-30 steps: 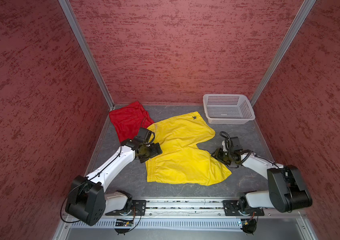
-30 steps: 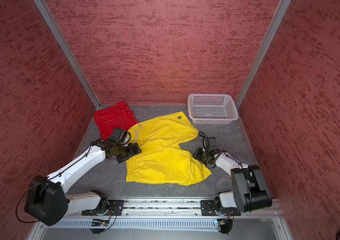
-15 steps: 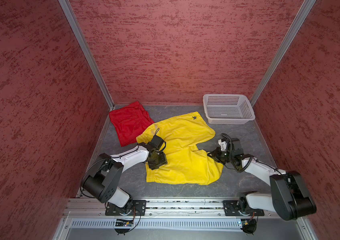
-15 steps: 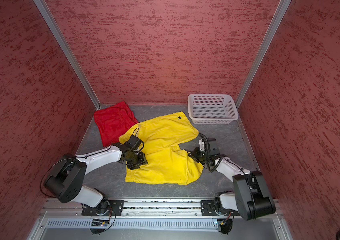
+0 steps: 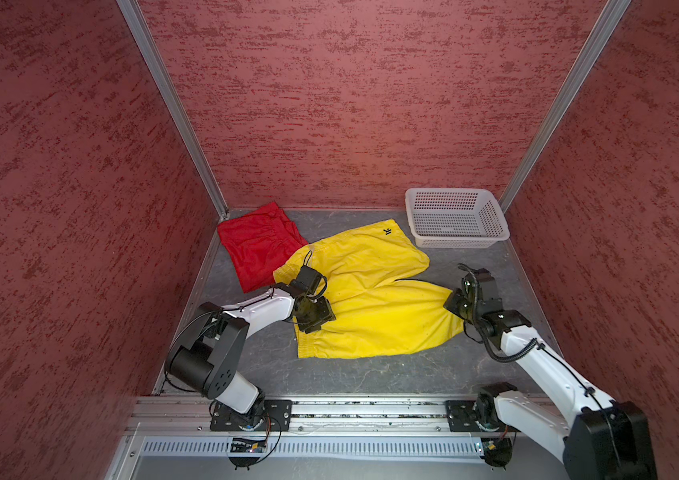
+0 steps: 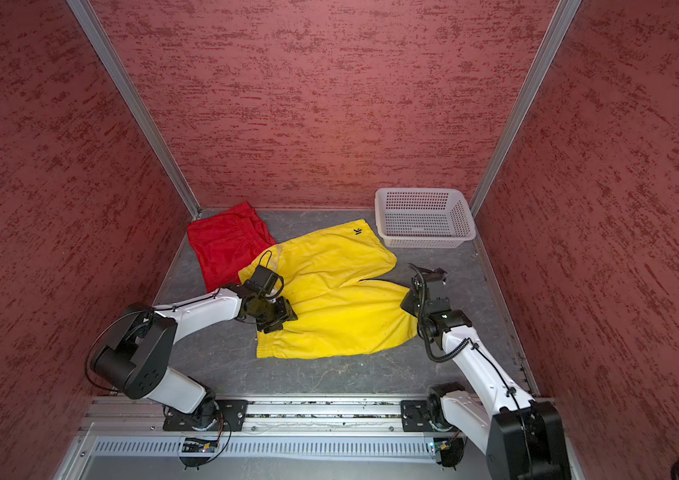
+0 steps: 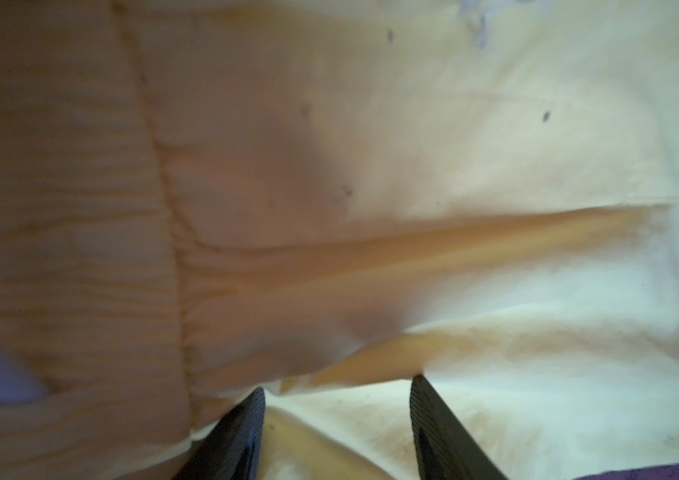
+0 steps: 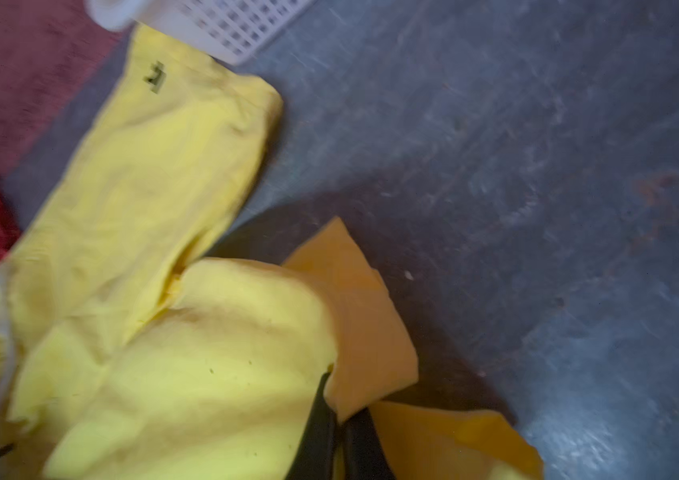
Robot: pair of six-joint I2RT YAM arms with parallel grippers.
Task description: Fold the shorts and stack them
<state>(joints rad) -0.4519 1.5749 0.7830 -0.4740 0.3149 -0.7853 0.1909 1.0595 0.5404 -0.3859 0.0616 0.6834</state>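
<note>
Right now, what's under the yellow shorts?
The yellow shorts lie mostly on the grey table; their waist corner overlaps the red shorts. How far the red fabric runs beneath, or whether anything else is covered, cannot be seen.

Two shorts: one red (image 5: 257, 245), one yellow (image 5: 371, 299). One basket (image 5: 456, 239). Two arms.

Left gripper (image 7: 335, 419) jaws parted; right gripper (image 8: 340, 432) seemingly pinched closed.
</note>
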